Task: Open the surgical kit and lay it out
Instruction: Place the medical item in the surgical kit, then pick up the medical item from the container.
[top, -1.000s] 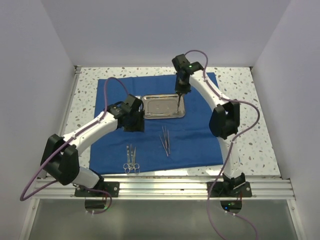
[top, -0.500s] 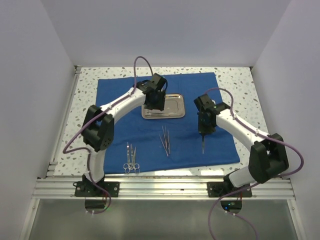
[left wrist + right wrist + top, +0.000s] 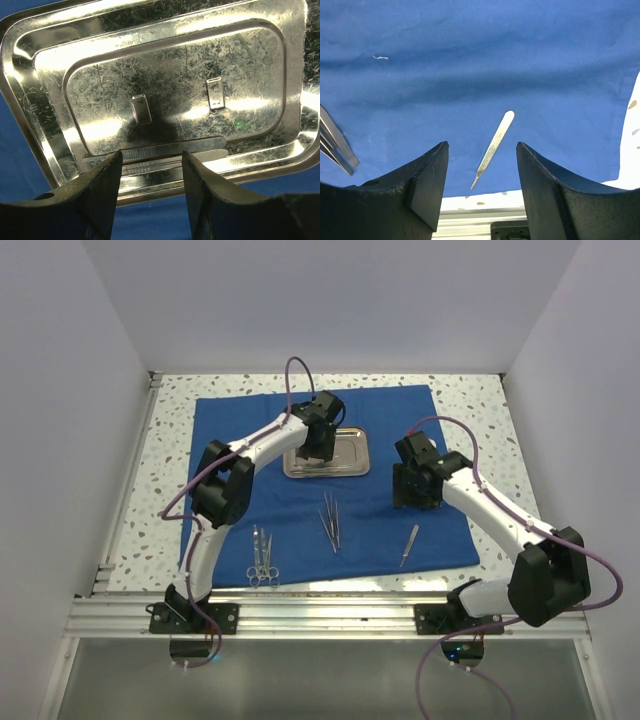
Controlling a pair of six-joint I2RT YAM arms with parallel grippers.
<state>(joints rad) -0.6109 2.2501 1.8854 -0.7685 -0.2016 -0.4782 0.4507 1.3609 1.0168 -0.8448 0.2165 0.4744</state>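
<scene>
Left hand (image 3: 150, 172) spread wide, empty, over tray (image 3: 175, 75) | thin tool (image 3: 170, 147) lies flat by rim: best descend straight, pinch mid-length | right hand (image 3: 481, 165) parted, holding nothing.

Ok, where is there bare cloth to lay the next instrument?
Bare blue cloth lies between the tweezers and the flat handle, and right of the tray toward the far corner. The near left is crowded, with the scissors close to the tweezers.
</scene>
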